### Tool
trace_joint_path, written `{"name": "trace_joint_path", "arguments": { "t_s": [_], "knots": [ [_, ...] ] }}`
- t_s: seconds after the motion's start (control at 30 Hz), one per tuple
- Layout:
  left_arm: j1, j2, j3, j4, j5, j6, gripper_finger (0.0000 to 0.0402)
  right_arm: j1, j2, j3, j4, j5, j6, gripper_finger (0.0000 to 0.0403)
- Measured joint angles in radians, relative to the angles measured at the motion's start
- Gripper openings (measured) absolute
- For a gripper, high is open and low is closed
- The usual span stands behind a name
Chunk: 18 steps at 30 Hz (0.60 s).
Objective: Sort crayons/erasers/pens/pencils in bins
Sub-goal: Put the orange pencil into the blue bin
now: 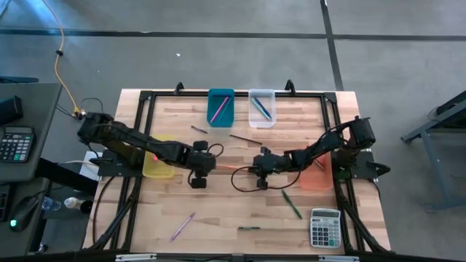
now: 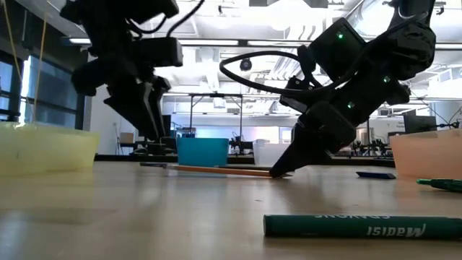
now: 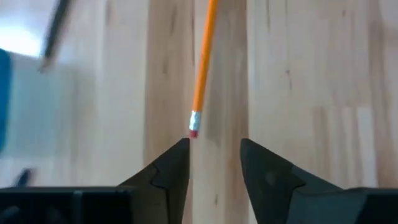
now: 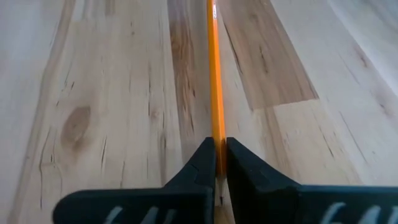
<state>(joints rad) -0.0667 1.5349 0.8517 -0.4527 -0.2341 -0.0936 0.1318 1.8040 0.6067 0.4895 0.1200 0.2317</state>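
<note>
One slim orange pencil (image 4: pixel 215 81), right tool (image 4: pixel 217 163) clamping it, woodgrain table (image 4: pixel 99 93)

The floor (image 1: pixel 218 65) around the table was smooth grey concrete, crossed by dark seam lines toward the top of the high view. At the left edge stood a dark side desk (image 1: pixel 29 131) bearing a calculator (image 1: pixel 16 143) — with an orange cable (image 1: pixel 62 69) trailing across the floor above it. Beyond, the low view showed an open workshop — white ceiling (image 2: pixel 245 22) with bright strip lights, large windows (image 2: pixel 43 94) at left.
</note>
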Motion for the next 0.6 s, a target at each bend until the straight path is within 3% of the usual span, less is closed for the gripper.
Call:
{"name": "trace_joint_path", "arguments": {
  "t_s": [0.43,0.6],
  "knots": [
    [-0.039,0.119,0.000,0.029,-0.166,0.085,0.0152,0.001,0.002,-0.002,0.050,-0.045,0.001,0.0003],
    [-0.049,0.165,0.011,0.064,-0.170,0.127,0.0152,0.001,0.002,-0.003,0.049,-0.046,-0.003,0.0002]
  ]
}}
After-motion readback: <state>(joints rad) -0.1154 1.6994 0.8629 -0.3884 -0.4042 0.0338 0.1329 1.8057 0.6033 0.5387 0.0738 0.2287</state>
